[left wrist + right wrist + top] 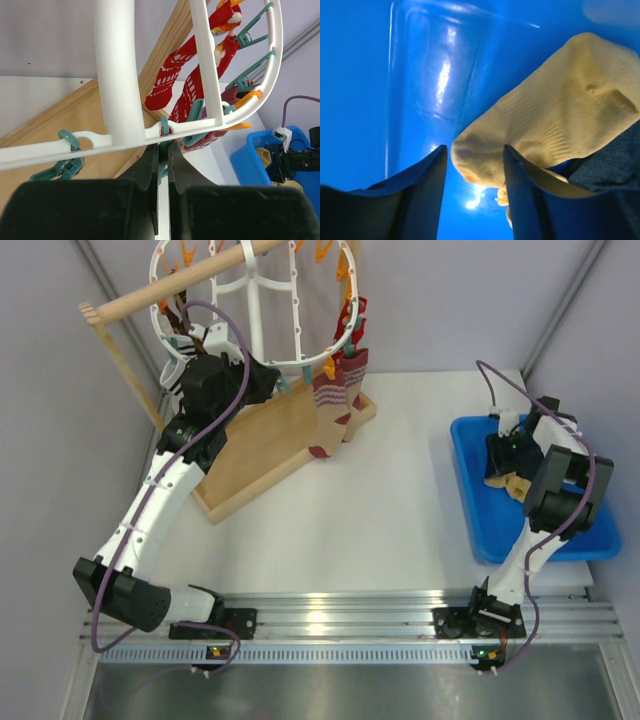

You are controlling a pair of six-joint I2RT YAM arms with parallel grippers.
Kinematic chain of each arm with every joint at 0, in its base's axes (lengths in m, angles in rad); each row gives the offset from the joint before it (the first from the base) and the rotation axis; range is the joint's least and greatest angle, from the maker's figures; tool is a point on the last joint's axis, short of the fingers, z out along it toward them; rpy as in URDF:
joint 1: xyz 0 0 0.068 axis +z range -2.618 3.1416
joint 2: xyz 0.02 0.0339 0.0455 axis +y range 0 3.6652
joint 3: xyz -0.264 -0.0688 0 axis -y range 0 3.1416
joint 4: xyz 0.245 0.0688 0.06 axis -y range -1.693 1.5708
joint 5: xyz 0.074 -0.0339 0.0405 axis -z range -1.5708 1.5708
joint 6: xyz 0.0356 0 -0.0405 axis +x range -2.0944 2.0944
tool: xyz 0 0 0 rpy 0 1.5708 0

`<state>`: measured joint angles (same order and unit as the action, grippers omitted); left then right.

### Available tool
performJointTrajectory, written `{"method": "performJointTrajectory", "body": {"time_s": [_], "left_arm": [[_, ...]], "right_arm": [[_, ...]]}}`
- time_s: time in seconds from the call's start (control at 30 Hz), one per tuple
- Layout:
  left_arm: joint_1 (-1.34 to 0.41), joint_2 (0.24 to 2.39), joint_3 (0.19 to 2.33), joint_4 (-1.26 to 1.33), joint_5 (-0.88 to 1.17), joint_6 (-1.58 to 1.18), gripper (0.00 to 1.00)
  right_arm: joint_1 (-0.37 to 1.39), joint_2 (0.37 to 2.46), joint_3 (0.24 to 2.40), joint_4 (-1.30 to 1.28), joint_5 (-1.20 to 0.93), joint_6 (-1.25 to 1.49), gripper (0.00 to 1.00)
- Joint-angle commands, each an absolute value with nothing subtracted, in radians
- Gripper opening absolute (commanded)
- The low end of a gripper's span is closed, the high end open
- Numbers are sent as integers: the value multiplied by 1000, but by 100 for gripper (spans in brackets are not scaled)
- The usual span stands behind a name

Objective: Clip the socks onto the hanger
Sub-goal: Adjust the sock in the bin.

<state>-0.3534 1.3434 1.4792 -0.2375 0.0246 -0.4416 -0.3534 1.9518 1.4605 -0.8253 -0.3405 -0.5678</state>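
left gripper (pixel 163 152) clamped on teal clip (pixel 164 125) at hanger (pixel 115 75) rim. right gripper (pixel 474 160) straddles yellow sock (pixel 555 115) toe in bin (pixel 365 75); can't tell if gripped. you seat sock deeper before lifting.

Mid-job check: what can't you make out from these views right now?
- Right wrist: whether the right gripper actually pinches the yellow sock. Its toe sits between the jaws, but contact is unclear.
- Right wrist: dark grey fabric, cut off by the right edge.
- Top view: the left gripper, hidden under its own wrist and the hanger.
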Motion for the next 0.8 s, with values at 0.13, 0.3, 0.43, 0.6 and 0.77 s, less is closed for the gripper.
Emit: {"method": "performJointTrajectory", "body": {"time_s": [0.13,0.3,0.43,0.6,0.77], "left_arm": [[-353,1315,1456,-238,32,-426,0],[-351,1315,1454,-241,29,-420,0],[-351,1316,1457,-239,29,-417,0],[-351,1315,1451,-236,28,-413,0],[-350,1315,1454,-233,31,-408,0]], "right_arm": [[-345,1882,1382,-826,-319,-837,69],[-337,1887,1359,-785,-319,-939,69],[-334,1902,1368,-761,-310,-968,46],[-337,1876,1436,-845,-382,-936,13],[-353,1853,1583,-1040,-497,-902,0]]}}
